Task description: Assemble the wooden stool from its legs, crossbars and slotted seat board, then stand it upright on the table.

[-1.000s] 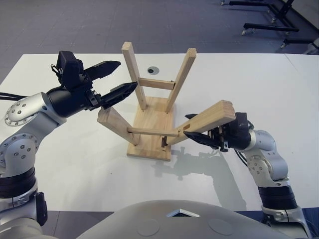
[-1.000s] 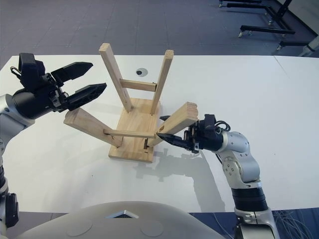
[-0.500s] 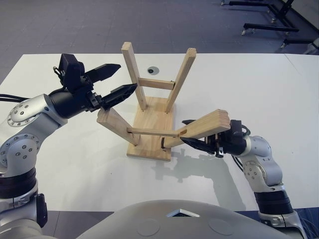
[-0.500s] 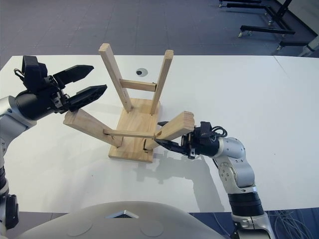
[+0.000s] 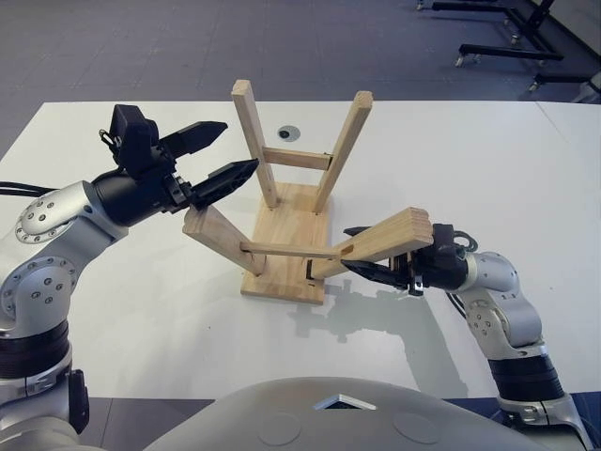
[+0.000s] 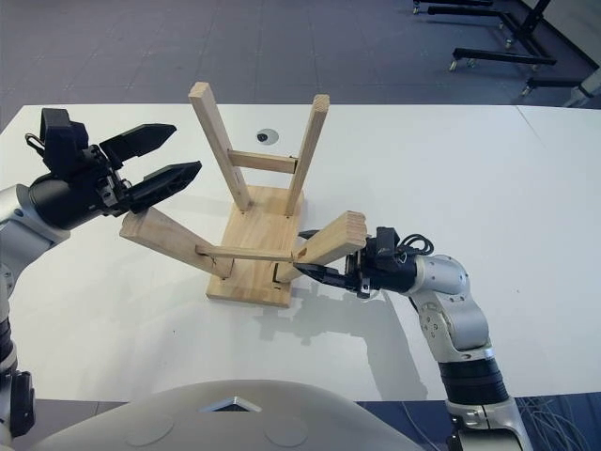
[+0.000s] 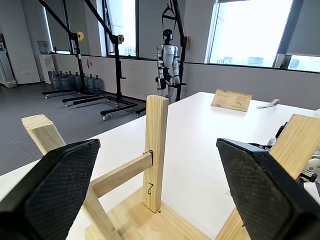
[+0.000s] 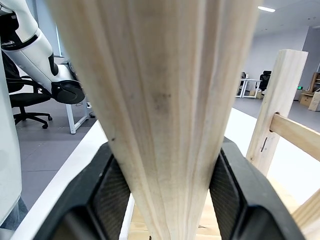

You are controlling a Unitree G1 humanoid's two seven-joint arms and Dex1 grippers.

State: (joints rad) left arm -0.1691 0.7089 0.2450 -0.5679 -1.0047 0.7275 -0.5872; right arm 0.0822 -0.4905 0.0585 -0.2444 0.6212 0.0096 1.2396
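My right end effector [image 5: 362, 252] is clamped on the near right leg [image 5: 392, 235], with the forearm low over the desk [image 5: 141, 310], right of the seat board [image 5: 285, 214]. The board lies flat, and two far legs stand up from it. The held leg slants up and away from the board's near right corner. A crossbar [image 5: 286, 249] ties it to the left leg [image 5: 214, 233], which leans off the board's left edge. My left end effector [image 5: 238, 143] hovers above that leg, fingers apart. Over the last second the right arm dropped the held leg flatter, while the left barely moved.
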